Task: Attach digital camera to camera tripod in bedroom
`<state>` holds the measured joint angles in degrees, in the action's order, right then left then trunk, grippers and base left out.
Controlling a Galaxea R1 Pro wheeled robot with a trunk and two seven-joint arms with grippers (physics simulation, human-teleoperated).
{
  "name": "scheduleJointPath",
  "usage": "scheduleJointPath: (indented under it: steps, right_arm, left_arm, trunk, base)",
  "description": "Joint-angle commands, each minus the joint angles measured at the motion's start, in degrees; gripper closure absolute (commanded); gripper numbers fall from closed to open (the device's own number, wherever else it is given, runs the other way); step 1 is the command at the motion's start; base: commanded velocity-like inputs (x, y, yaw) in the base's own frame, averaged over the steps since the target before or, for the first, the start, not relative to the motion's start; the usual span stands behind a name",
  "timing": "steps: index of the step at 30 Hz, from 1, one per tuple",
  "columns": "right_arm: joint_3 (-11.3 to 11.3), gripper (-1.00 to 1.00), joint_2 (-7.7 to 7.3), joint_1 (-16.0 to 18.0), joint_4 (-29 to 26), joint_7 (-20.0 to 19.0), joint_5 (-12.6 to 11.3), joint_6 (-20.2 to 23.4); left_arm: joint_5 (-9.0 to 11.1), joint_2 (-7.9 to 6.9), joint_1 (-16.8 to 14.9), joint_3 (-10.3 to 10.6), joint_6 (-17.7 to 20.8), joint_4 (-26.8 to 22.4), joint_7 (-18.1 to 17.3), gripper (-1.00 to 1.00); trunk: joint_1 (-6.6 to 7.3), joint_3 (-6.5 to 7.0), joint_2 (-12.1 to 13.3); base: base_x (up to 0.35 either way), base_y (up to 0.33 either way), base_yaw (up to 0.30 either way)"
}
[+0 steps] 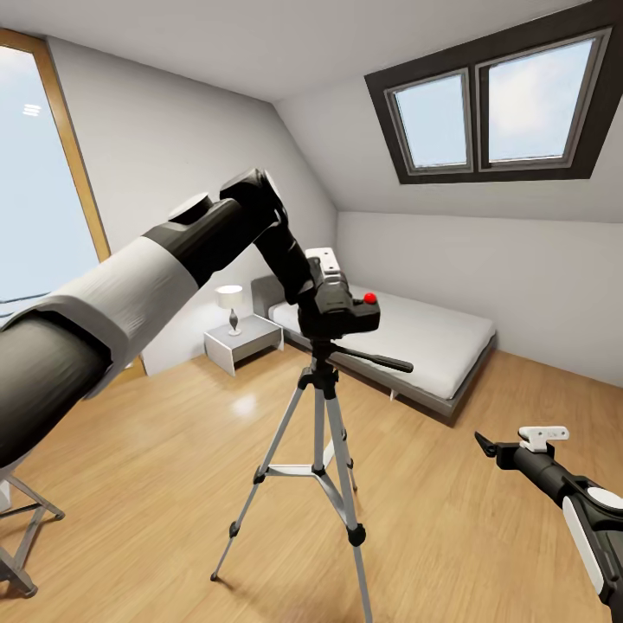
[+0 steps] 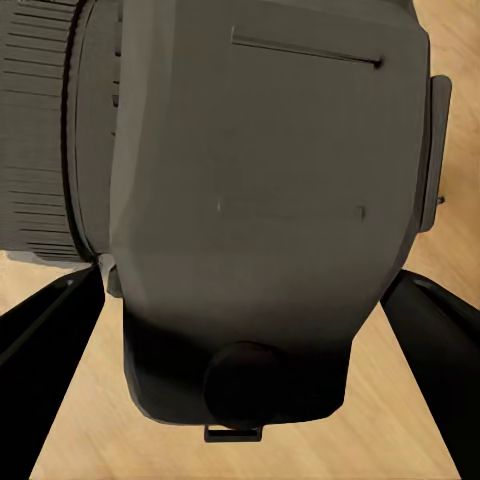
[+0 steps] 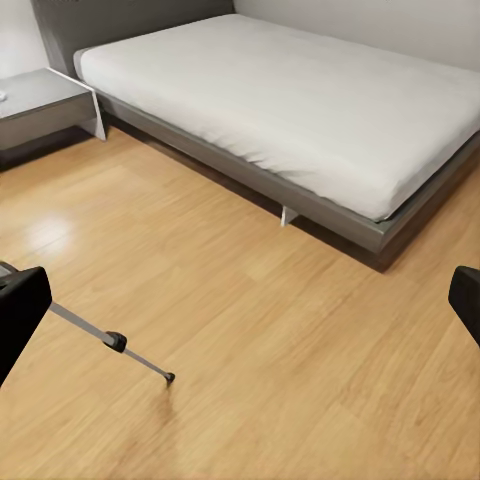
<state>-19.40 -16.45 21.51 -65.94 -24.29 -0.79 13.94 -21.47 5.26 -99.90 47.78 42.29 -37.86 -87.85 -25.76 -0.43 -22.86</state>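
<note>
Two left gripper [image 1: 333,290] fingers clamp the digital camera [image 1: 346,305] atop the camera tripod [image 1: 316,450]; rigid, probably light; right gripper [image 1: 519,443] gapes empty.

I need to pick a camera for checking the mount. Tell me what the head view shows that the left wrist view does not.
Head view alone: the camera tripod, left gripper at the digital camera above the tripod's head, the bed, nightstand, right gripper held apart. Left wrist view alone: the camera body close up between the dark fingers. Both: the camera, wood floor.
</note>
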Motion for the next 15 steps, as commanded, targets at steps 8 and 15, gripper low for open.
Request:
scheduleJointPath:
  steps: [8, 15]
  right_arm:
    - [-0.1, -1.0, 0.02, 0.0, -0.1, -0.3, -0.1, 0.4]
    - [-0.1, -1.0, 0.02, 0.0, -0.1, -0.3, -0.1, 0.4]
  left_arm:
    - [-0.5, -1.45, 0.0, -0.2, 0.6, -0.2, -0.5, 1.0]
    - [-0.5, -1.66, 0.0, -0.1, 0.7, -0.3, -0.5, 1.0]
  trunk:
    - [-0.02, -0.04, -0.1]
    - [-0.02, -0.04, -0.1]
  base:
    - [0.0, 0.0, 0.0]
    - [0.0, 0.0, 0.0]
